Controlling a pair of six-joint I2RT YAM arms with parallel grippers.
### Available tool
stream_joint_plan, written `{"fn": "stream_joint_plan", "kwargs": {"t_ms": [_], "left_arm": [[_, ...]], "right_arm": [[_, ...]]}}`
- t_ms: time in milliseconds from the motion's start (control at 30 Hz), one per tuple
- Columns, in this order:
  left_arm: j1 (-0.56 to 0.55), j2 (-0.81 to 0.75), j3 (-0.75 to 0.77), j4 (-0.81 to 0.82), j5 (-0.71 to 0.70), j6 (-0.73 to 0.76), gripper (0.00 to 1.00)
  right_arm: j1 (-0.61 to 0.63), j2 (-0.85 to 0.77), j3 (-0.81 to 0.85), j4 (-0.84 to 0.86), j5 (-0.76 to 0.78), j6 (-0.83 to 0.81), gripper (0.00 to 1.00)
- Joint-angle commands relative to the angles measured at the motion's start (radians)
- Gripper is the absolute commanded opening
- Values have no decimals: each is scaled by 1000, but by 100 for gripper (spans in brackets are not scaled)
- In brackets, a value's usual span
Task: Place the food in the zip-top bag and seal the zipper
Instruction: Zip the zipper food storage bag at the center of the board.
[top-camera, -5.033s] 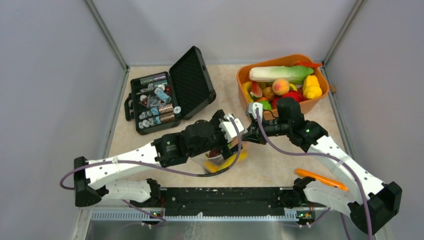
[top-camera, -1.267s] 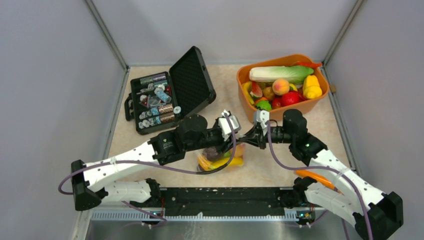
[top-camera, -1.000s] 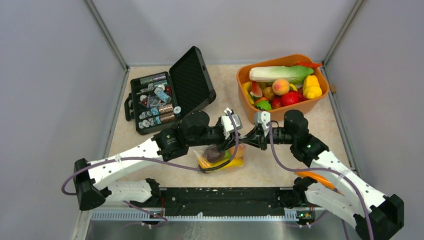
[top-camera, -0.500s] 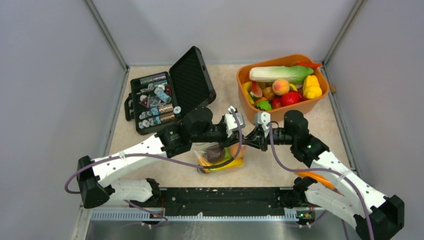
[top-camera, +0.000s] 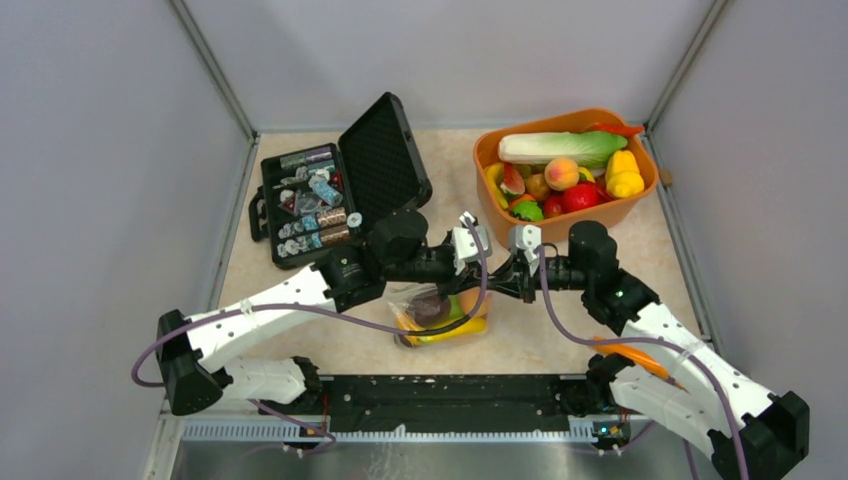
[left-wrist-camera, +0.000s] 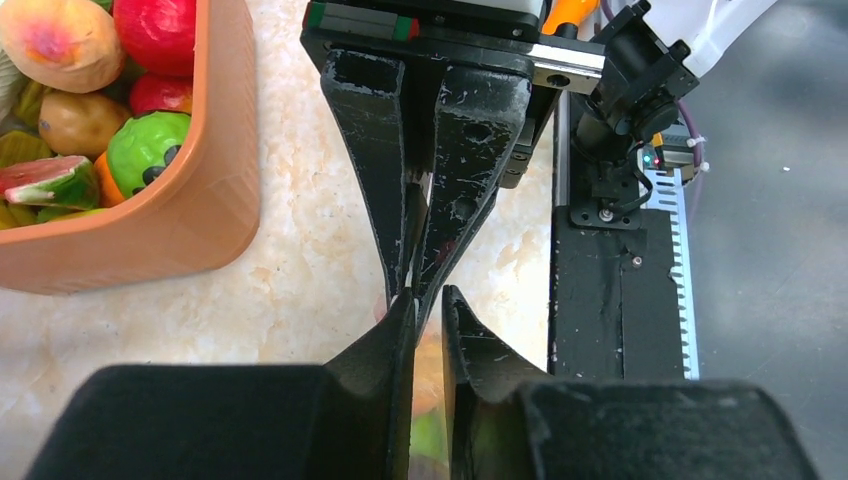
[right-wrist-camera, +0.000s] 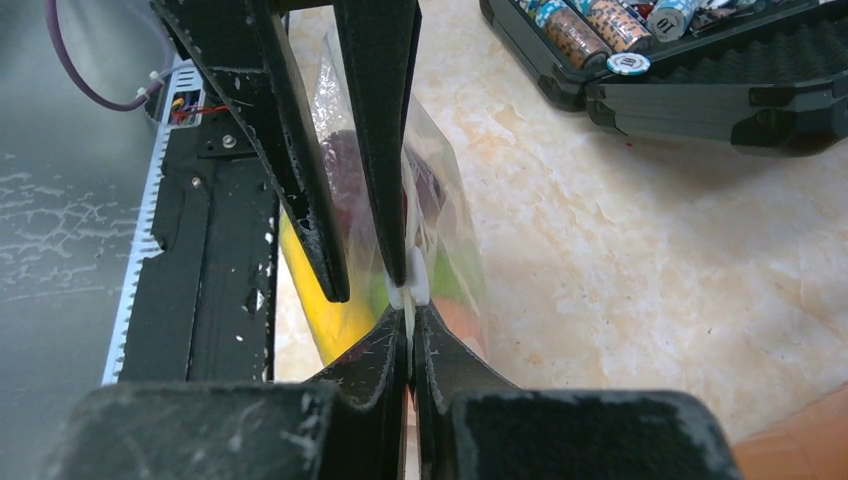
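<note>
right fingers (right-wrist-camera: 380, 355) pinch the zip-top bag (right-wrist-camera: 455, 240) at its top edge; left fingers (left-wrist-camera: 380, 345) straddle it, slightly apart.

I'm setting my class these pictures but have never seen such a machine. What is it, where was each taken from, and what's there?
Two robot arms are bolted to a table. One picture looks down from above; the other two come from a camera on each wrist. On the table lie an open black case, an orange tub of toy fruit, and a clear bag holding toy food. The right claw is pinched shut on the bag's edge; the left claw sits beside it, slightly open.
</note>
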Motion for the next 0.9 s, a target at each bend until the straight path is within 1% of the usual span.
{"fn": "stream_joint_plan", "kwargs": {"t_ms": [0, 33, 67, 100, 133, 267, 333, 400, 467, 500, 633, 733, 800, 867], "left_arm": [[4, 20, 38, -24, 33, 24, 15], [5, 23, 40, -31, 31, 27, 16], [4, 25, 42, -35, 27, 27, 19], [3, 24, 40, -36, 22, 28, 26], [3, 23, 37, -34, 16, 27, 28], [4, 23, 33, -29, -12, 28, 32], [4, 22, 33, -32, -25, 31, 32], [5, 24, 31, -41, -39, 33, 35], [3, 25, 31, -52, -55, 39, 48], [4, 23, 31, -53, -60, 41, 50], [3, 16, 27, -48, -71, 39, 49], [4, 7, 17, -24, -72, 31, 45], [4, 4, 15, -9, -67, 23, 38], [5, 4, 10, 10, -62, 12, 38]], "right_arm": [[7, -15, 69, 22, -17, -11, 0], [7, -15, 71, 19, -17, -13, 0], [7, -14, 72, 16, -17, -12, 0], [7, -14, 74, 13, -15, -13, 0], [7, -15, 74, 14, -16, -13, 0], [7, -15, 75, 16, -19, -9, 0], [7, -15, 77, 14, -20, -9, 0], [7, -15, 77, 14, -18, -9, 0], [7, -15, 78, 10, -17, -10, 0], [7, -15, 78, 11, -17, -10, 0], [7, -15, 74, 12, -19, -10, 0], [7, -15, 69, 19, -20, -7, 0], [8, -14, 67, 18, -20, -7, 0], [7, -14, 66, 18, -19, -7, 0]]}}
